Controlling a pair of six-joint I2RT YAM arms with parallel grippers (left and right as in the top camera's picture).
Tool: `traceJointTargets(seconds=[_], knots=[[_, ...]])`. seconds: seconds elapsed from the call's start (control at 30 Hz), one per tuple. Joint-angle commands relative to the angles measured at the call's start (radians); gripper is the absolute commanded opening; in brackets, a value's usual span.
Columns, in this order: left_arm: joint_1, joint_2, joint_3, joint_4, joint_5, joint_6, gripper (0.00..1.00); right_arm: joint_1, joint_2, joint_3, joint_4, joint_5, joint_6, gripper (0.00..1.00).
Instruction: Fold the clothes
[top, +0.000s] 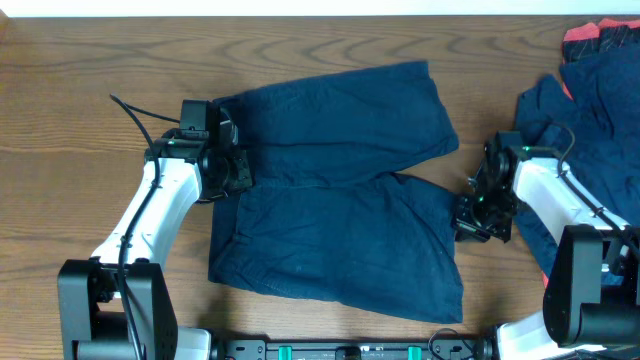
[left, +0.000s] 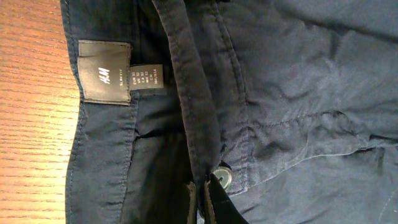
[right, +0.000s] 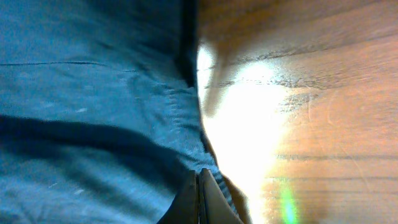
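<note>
Navy shorts (top: 330, 200) pinched: left end effector (left: 206, 190) waistband (left: 186, 93), right end effector (right: 199, 183) hem (right: 180, 106).

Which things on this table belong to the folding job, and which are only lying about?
Job:
- wrinkly dark navy fabric shorts, spread out in the middle
- heap of dark navy fabric garments, at the right

Lying about:
- red-and-black fabric piece at the far right corner, perhaps also clothing

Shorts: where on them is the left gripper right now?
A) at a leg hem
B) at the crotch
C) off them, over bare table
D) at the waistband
D: the left wrist view shows the left gripper shut on the shorts at the waistband, with the label and the button close by.
</note>
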Motion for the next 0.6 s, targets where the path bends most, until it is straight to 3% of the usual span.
traceJointTargets(seconds=[0.0, 0.13, 0.37, 0.57], knots=[[0.005, -0.002, -0.008, -0.004, -0.016, -0.01, 0.06, -0.006, -0.032, 0.049, -0.019, -0.013, -0.005, 0.01], [0.005, -0.002, -0.008, -0.004, -0.017, -0.01, 0.06, -0.006, -0.054, 0.058, -0.015, -0.03, -0.05, 0.01], [0.005, -0.002, -0.008, -0.007, -0.016, -0.01, 0.06, -0.012, -0.051, 0.033, -0.005, 0.301, 0.015, 0.02], [0.005, -0.002, -0.008, -0.007, -0.016, -0.01, 0.06, -0.011, -0.051, -0.026, 0.126, 0.257, 0.015, 0.02]])
